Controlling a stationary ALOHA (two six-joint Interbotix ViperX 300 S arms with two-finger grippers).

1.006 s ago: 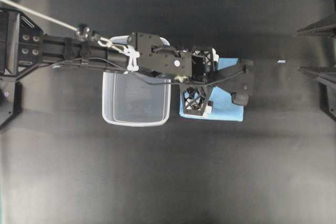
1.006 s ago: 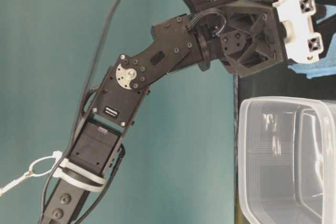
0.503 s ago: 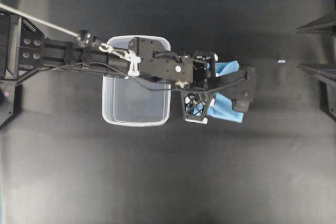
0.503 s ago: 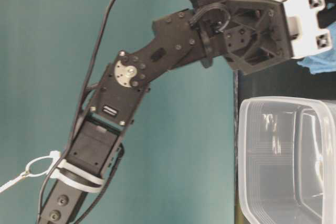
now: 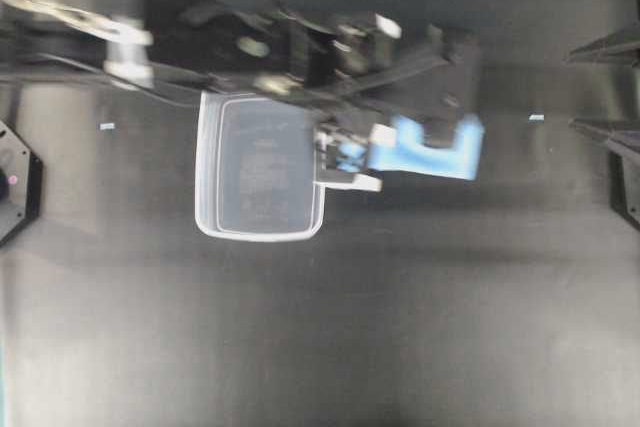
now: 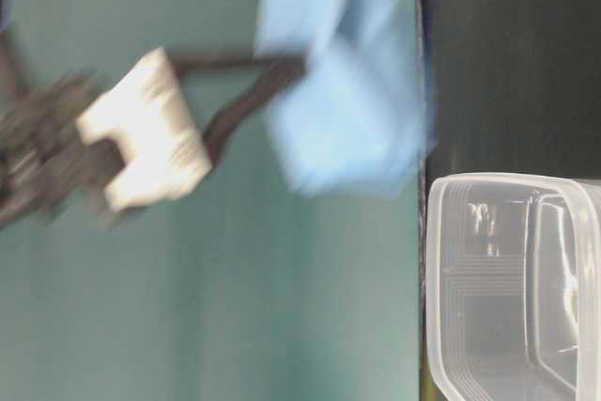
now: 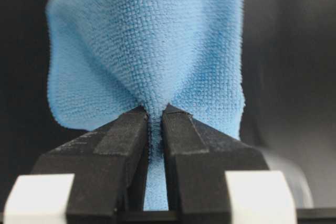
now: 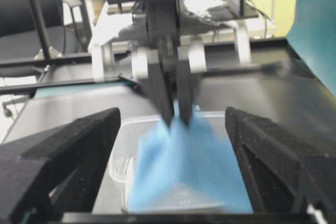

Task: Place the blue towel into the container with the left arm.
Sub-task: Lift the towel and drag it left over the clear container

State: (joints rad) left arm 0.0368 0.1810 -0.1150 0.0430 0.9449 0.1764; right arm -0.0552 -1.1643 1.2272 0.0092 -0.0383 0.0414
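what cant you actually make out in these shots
- Overhead view: the left arm is smeared by motion blur, so its joints and wiring are unreadable.
- Table-level view: the blue towel is blurred, and the container is cut off by the right and bottom edges.
- Left wrist view: the left gripper hides the pinched fold.
- Right wrist view: the left gripper's fingertips are blurred.

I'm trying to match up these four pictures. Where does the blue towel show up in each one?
Overhead exterior: blue towel right of centre, beside the container, blurred.
Table-level exterior: towel top centre, blurred, up and left of the container.
Left wrist: towel fills the upper middle, pinched in the left gripper.
Right wrist: towel lower centre, hanging from the left gripper.
Shared landmark: the clear container, plain in both exterior views.
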